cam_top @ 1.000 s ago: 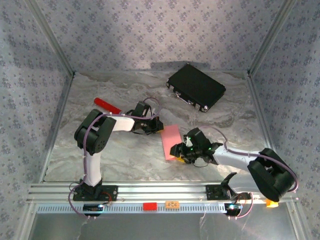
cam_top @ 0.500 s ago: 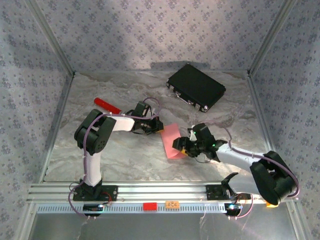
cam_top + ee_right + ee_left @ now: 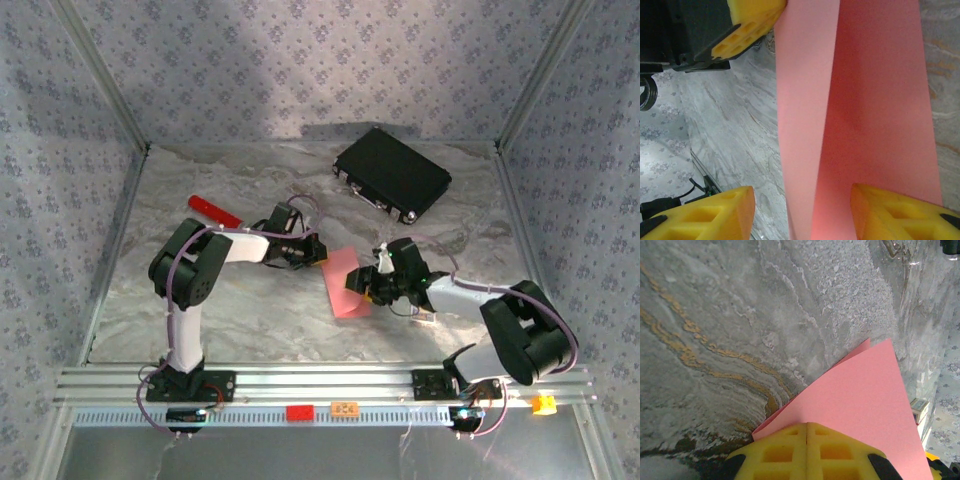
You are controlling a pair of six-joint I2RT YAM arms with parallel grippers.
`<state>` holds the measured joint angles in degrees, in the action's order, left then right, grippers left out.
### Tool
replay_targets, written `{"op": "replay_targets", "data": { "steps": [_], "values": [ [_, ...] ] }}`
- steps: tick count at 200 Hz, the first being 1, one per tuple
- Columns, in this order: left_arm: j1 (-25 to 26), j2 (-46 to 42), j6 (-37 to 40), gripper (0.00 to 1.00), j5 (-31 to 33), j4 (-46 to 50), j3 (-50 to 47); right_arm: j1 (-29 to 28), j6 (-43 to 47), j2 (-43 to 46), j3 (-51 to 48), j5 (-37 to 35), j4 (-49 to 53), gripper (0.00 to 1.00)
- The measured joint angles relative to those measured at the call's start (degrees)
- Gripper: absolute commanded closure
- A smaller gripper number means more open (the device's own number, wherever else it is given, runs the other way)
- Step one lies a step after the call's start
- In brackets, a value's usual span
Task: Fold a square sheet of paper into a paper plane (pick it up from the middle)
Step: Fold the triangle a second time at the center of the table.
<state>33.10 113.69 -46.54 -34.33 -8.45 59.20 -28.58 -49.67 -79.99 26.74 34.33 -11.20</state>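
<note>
1. Far left on the table (image 3: 240,320), a red cylinder (image 3: 214,210) lies flat, just beyond the left arm's elbow.
2. Left gripper (image 3: 320,255) sits low near mid-table. Its wrist view shows the yellow fingers (image 3: 785,452) pressed together, holding down a corner of the sheet of paper (image 3: 345,283).
3. The salmon-pink sheet lies mid-table between the two grippers. It is doubled over: two layers show at its tip in the left wrist view, and a lengthwise crease shows in the right wrist view.
4. Right gripper (image 3: 362,284) is at the sheet's right edge. Its fingers (image 3: 705,212) are spread, one over bare table beside the paper and one over the paper. Contact with the sheet: cannot tell.
5. Black case (image 3: 392,173) lies at the back right, well apart from the sheet.
</note>
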Motion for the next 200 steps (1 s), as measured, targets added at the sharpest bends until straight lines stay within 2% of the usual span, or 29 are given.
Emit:
{"op": "replay_targets", "data": {
  "steps": [87,149,177,200],
  "values": [
    [0.0,0.0,0.0,1.0,0.02,0.39,0.17,3.63,4.44,-2.08,0.66,5.46,-0.24,0.5],
    [0.02,0.0,0.0,0.99,0.02,0.55,0.26,3.98,6.27,-3.52,0.66,7.52,-0.22,0.63],
    [0.15,-0.37,0.0,0.88,0.26,0.96,0.31,3.98,6.64,-4.26,0.66,7.45,-0.15,0.71],
    [1.01,-1.57,0.76,0.74,0.76,3.78,1.05,3.98,6.64,-4.63,0.63,6.8,0.63,0.79]
  ]
}}
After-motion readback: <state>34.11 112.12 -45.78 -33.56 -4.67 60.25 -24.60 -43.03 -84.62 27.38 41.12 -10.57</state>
